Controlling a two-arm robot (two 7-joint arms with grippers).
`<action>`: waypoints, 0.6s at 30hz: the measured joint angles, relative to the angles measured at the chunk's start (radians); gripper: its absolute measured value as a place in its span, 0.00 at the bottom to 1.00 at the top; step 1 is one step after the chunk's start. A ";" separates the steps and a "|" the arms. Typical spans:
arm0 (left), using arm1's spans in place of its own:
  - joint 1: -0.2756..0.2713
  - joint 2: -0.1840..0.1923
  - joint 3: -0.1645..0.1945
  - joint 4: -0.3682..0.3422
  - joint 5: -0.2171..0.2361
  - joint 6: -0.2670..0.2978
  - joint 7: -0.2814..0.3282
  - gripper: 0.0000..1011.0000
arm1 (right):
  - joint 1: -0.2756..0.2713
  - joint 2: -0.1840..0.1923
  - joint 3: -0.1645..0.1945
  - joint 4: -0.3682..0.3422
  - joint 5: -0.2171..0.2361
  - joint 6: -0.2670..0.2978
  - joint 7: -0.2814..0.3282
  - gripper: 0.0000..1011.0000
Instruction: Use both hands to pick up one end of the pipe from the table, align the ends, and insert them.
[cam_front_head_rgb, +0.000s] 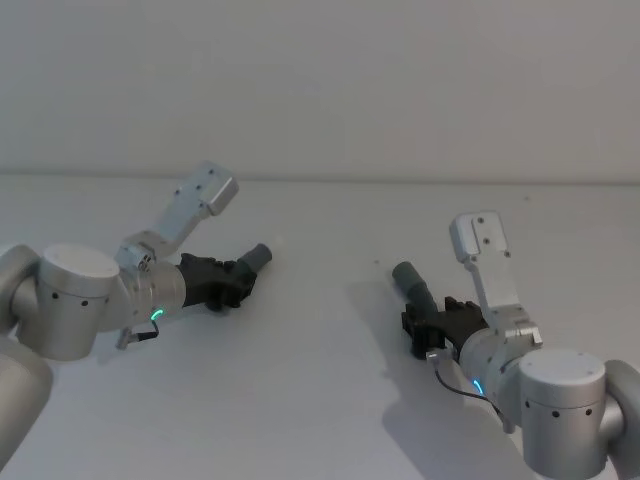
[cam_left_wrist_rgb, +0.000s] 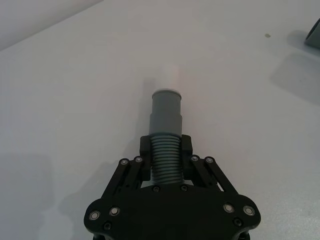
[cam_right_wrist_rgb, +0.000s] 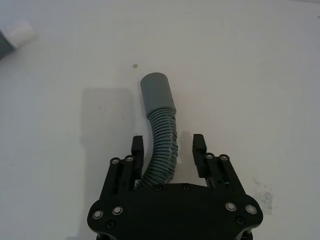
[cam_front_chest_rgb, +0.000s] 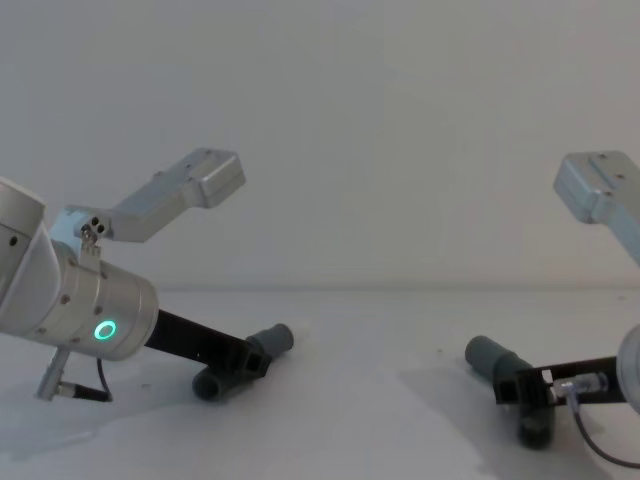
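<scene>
Grasping step in hand, judged half done. Nearest, the right pincer (cam_right_wrist_rgb: 167, 146) is found released: its toothed black fingers (cam_right_wrist_rgb: 200, 150) are set either side of the right pipe piece (cam_right_wrist_rgb: 162, 155), and a gap is seen on each side, so no grip is made there yet. This piece is seated low at the table (cam_front_head_rgb: 330, 420), with its ribbed body curved and its open grey cuff (cam_right_wrist_rgb: 157, 92) tilted upward toward the middle.

Farther off, the left pincer (cam_left_wrist_rgb: 165, 145) is clenched on the ribbed body of the left pipe piece (cam_left_wrist_rgb: 165, 162). Its smooth cuff is projected beyond the fingertips, and a narrower white tip (cam_left_wrist_rgb: 170, 75) is carried at the end. Whether this piece is raised clear of the table cannot be told. The two pieces are well apart, with bare table between them.

Next move, as judged: the right pincer is to be closed on the ribbed section, both pieces are to be lifted, the cuffs are to be brought onto one axis, and the white tip is to be entered into the open grey cuff.

Materials: the bodies are dark grey, closely ribbed and judged flexible, so bending under an end push is to be expected. The cuffs are smooth, cylindrical and rigid-looking. The table is plain matte white and flat.
</scene>
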 joint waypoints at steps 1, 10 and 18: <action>0.000 0.000 0.000 0.000 0.000 0.000 0.000 0.32 | -0.001 0.000 0.000 0.000 0.000 0.000 0.001 0.57; 0.000 0.000 0.000 0.000 0.000 0.000 0.000 0.32 | -0.002 0.001 0.000 -0.002 -0.001 0.001 0.002 0.27; 0.000 0.000 0.000 0.000 0.000 0.000 0.000 0.32 | -0.002 0.001 0.000 -0.003 -0.002 0.001 0.003 0.14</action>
